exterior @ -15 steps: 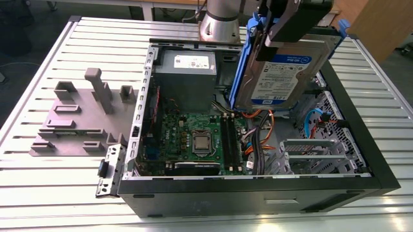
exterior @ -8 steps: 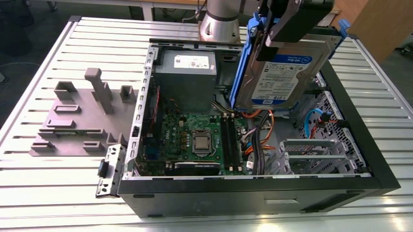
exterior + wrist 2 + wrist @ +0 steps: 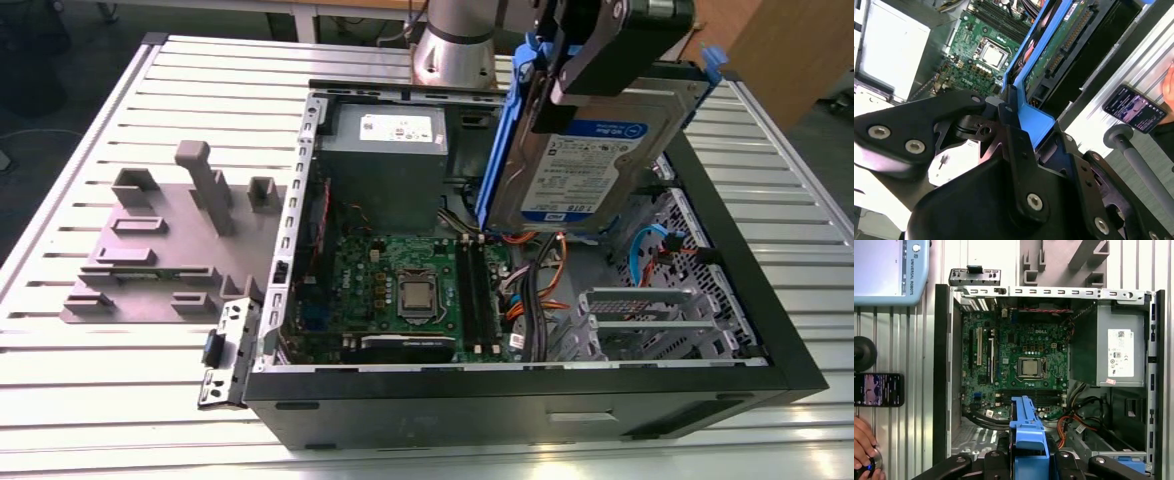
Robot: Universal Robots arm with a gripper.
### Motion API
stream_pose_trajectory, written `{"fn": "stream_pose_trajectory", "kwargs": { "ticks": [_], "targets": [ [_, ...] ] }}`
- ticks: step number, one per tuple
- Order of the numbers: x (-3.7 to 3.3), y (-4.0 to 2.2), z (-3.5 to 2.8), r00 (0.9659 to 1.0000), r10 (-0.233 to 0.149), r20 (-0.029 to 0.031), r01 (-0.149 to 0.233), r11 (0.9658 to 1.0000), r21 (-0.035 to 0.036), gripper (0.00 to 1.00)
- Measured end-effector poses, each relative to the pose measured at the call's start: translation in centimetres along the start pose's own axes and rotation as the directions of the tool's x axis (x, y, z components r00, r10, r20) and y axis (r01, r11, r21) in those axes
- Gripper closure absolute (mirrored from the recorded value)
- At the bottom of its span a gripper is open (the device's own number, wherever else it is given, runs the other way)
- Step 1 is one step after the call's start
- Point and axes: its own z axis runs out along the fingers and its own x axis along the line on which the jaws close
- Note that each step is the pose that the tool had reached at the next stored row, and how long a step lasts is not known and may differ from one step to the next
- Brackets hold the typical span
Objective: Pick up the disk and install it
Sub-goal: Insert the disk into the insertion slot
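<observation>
- The gripper (image 3: 603, 62) is clamped on the disk (image 3: 587, 160). Its black fingers (image 3: 1015, 150) pinch the end of the blue rail (image 3: 1034, 120) that frames the drive.
- The disk hangs tilted, nearly on edge, over the open computer case (image 3: 534, 385). Its white-and-blue label faces the exterior view, and its green circuit side shows in the second wrist view (image 3: 1059, 40).
- The disk's lower edge sits just above a bundle of orange and dark cables (image 3: 554, 260), on the exterior view's right half of the case. Whether it touches them cannot be told.
- Inside the case, a green motherboard (image 3: 400, 270) lies flat with a silver processor (image 3: 418, 297) at its middle.
- A grey power supply box (image 3: 387, 150) with a white sticker fills the far corner of the case.
- A perforated metal drive cage (image 3: 641, 320) stands in the case's near corner on the exterior view's right, beside the cables.
- The case rests on a slatted metal table (image 3: 107, 400). A grey moulded fixture (image 3: 160, 240) lies just outside the case on the exterior view's left.
- In the first wrist view, a phone (image 3: 878, 389), a light-blue pendant (image 3: 889, 270) and a person's hand (image 3: 864, 440) lie on the table outside the case wall.
</observation>
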Motion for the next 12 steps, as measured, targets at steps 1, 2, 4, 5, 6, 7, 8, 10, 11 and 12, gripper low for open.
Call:
{"fn": "stream_pose_trajectory", "kwargs": {
  "ticks": [1,2,4,5,6,7,8,10,11,12],
  "targets": [
    [0.31,0.00,0.07,1.0000,0.000,0.0001,0.000,1.0000,0.0000,0.64],
    [0.59,-0.01,0.11,1.0000,0.000,0.0000,0.000,1.0000,0.0000,0.64],
    [1.17,-0.04,0.22,1.0000,0.000,0.0001,0.000,1.0000,0.0000,0.64],
    [1.47,-0.06,0.27,1.0000,0.000,0.0001,0.000,1.0000,0.0000,0.64],
    [1.74,-0.09,0.33,1.0000,0.000,0.0000,0.000,1.0000,-0.0001,0.64],
    [1.98,-0.13,0.38,1.0000,0.000,0.0000,0.000,1.0000,-0.0001,0.64],
    [2.18,-0.21,0.45,1.0000,0.000,0.0001,0.000,1.0000,0.0000,0.64],
    [2.38,-0.57,0.53,1.0000,0.000,0.0002,0.000,1.0000,0.0000,0.64],
    [2.43,-0.86,0.55,1.0000,0.000,0.0002,0.000,1.0000,0.0000,0.64],
    [2.47,-1.15,0.57,1.0000,0.000,0.0002,0.000,1.0000,0.0000,0.64]
  ]
}}
